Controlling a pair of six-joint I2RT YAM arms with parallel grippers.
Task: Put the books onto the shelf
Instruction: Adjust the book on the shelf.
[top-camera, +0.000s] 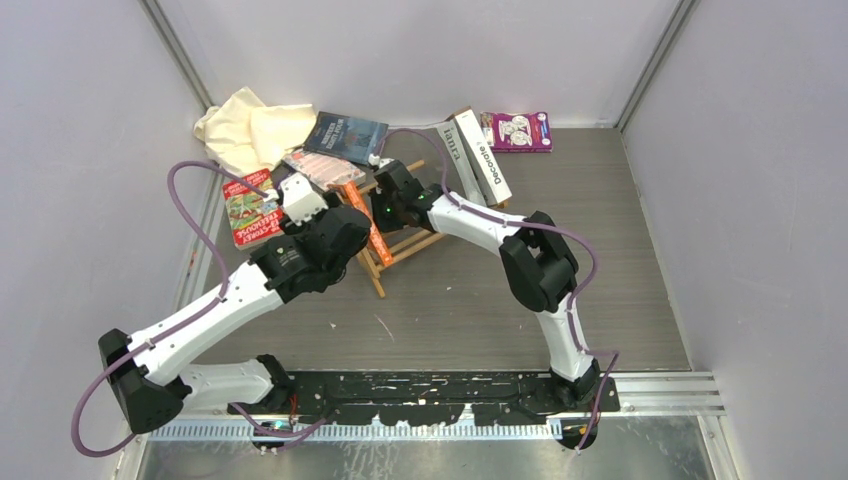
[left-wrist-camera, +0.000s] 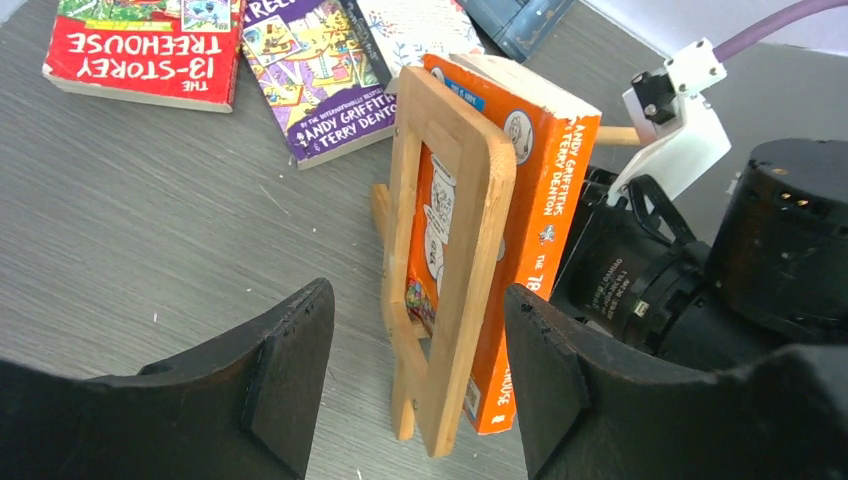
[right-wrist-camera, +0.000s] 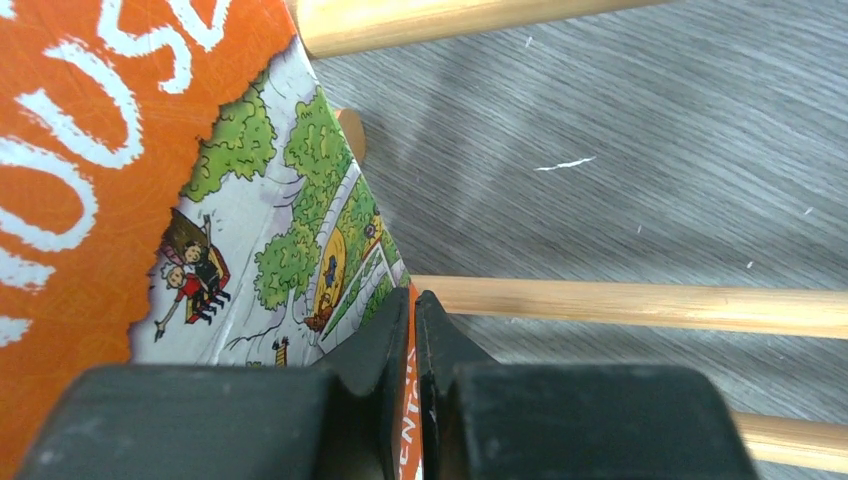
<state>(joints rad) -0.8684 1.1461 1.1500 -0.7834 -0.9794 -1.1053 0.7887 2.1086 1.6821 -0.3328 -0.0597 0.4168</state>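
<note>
With my right gripper shut against the orange book (right-wrist-camera: 90, 150), I'd seat it upright; my spread left gripper (left-wrist-camera: 415, 330) straddles the shelf (left-wrist-camera: 455, 180).

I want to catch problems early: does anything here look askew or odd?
Yes. The shelf sits skewed, diagonal to the edges of the table. The right gripper appears shut against the orange book, with nothing between its fingers.

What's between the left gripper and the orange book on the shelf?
In the left wrist view, the light wooden shelf's open frame end stands between the open left gripper and the orange paperback book.
</note>
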